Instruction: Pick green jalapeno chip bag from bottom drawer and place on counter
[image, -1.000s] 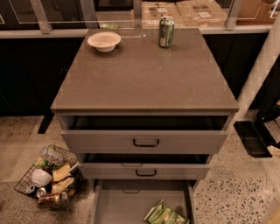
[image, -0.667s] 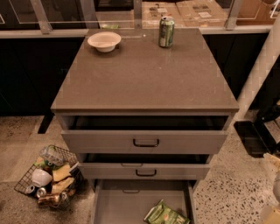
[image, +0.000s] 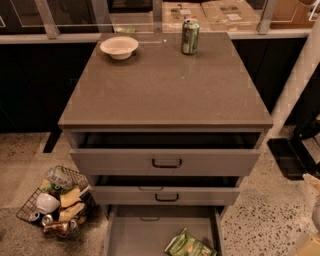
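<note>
Camera view showed the gripper (image: 315, 212) only as a pale sliver at the right edge; how far open it stood, or whether it held anything, could not be told. Well to its left and slightly lower, the green jalapeno chip bag (image: 189, 245) lay crumpled in the bottom drawer (image: 135, 232). Light, soft and crinkly, it would probably slip, so pinching a raised fold or edge seemed wisest
</note>
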